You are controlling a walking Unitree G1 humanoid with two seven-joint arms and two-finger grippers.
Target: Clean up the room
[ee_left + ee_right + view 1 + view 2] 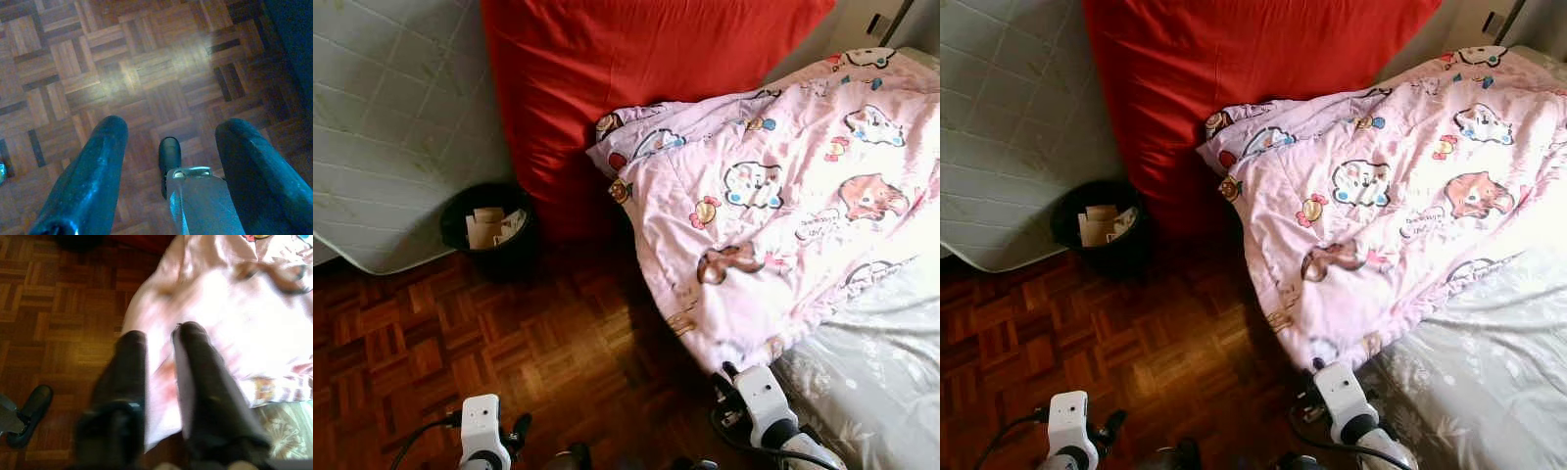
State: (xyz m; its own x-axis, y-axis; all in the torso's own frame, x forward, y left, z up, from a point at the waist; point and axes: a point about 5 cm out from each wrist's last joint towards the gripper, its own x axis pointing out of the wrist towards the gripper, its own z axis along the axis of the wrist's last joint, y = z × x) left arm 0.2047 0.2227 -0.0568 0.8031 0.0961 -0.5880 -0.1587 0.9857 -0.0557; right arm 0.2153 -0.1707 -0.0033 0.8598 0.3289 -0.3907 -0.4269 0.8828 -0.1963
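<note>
Your right gripper (159,335) is open over the pink blanket (773,196) edge at lower right; your left gripper (168,129) is hanging wide over parquet floor (509,343).

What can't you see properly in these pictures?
- Black bin, left eye view: it holds paper scraps, too small to read; its own shadow hides the bottom.
- Pink cartoon blanket, left eye view: it covers much of the bed; the picture's right edge cuts it off.
- Right gripper, right wrist view: motion blur; whether the jaws touch the blanket is unclear.
- Left gripper, left wrist view: open over parquet floor; finger bases cut off.
</note>
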